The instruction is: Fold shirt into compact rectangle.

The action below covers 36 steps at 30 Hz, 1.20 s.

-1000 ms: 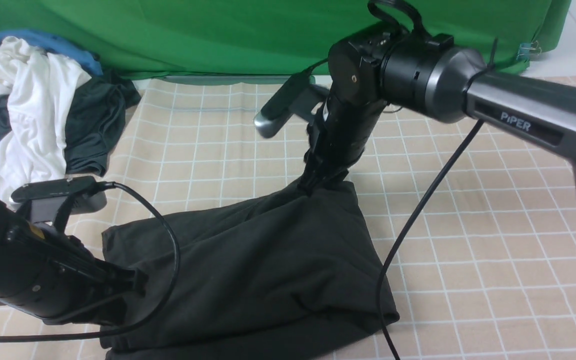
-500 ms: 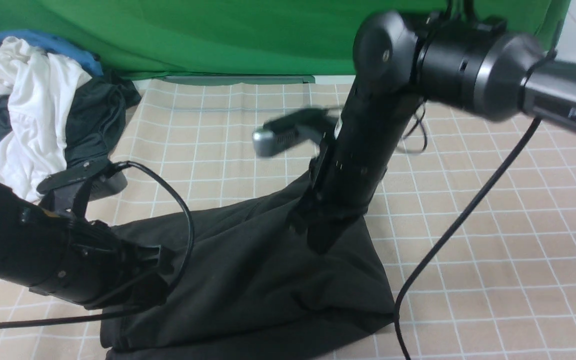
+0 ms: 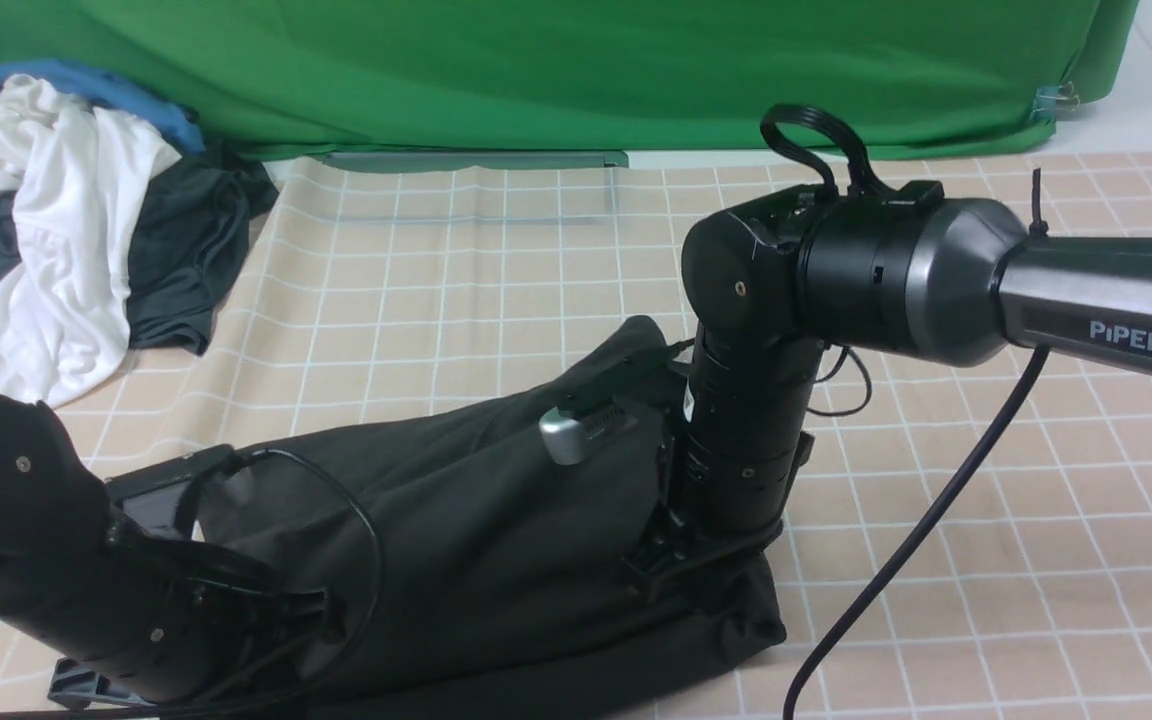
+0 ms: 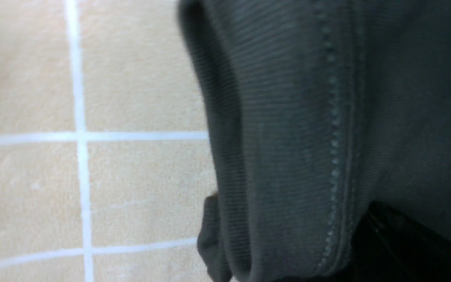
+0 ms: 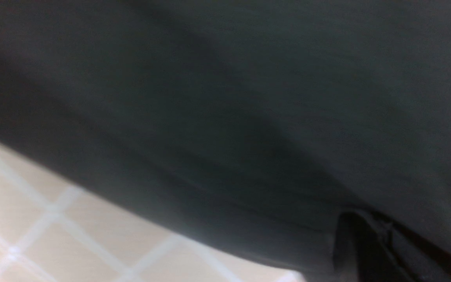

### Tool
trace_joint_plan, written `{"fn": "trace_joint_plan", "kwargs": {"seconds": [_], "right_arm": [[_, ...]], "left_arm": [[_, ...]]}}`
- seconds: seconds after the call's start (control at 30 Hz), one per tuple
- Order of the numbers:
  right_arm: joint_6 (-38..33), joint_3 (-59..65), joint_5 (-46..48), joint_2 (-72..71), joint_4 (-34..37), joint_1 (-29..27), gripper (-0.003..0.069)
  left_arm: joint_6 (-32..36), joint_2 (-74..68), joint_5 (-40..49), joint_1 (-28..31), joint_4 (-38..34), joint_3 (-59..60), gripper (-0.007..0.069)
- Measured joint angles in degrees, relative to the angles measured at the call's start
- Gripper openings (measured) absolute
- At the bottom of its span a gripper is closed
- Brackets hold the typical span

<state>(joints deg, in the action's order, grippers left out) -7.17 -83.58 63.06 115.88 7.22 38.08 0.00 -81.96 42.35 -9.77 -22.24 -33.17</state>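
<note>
The shirt (image 3: 496, 520) is spread on the checked surface (image 3: 986, 520), toward six o'clock in the front view. Its hem is pinched in the closed left pincer (image 3: 316, 612) (at seven o'clock); its other edge is clamped by the closed right pincer (image 3: 681, 575).

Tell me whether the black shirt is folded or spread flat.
Folded: the black shirt lies doubled into a thick bundle on the checked cloth, not yet a neat rectangle.

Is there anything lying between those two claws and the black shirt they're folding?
Nothing visible. Both grippers sit right on the black shirt: the left gripper at its near left edge, the right gripper at its near right corner, both shut on fabric. The pile of other clothes lies well off at the far left.
</note>
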Motion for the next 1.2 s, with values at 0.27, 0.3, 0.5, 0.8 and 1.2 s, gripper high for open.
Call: {"fn": "trace_joint_plan", "kwargs": {"seconds": [0.27, 0.3, 0.5, 0.8, 1.2], "right_arm": [[1.6, -0.1, 1.3, -0.3, -3.1, 0.0, 0.0036], [1.6, -0.3, 2.0, -0.4, -3.4, 0.0, 0.0036], [1.6, -4.0, 4.8, -4.3, -6.0, -1.1, 0.0036], [-2.2, -19.9, 3.6, -3.0, 2.1, -9.8, 0.011], [-5.2, -26.9, 3.1, 7.7, 7.4, -13.4, 0.0584]], "left_arm": [[1.1, 0.1, 0.7, 0.0, -0.3, -0.4, 0.0018], [1.9, 0.3, 1.2, 0.0, -0.4, -0.6, 0.0018], [4.0, 6.7, 6.1, 0.1, 2.0, -2.0, 0.0018], [3.3, 12.0, 8.0, 0.1, 4.0, -7.1, 0.0018], [-6.7, 12.0, 7.0, 0.1, 15.2, -8.2, 0.0018]]}}
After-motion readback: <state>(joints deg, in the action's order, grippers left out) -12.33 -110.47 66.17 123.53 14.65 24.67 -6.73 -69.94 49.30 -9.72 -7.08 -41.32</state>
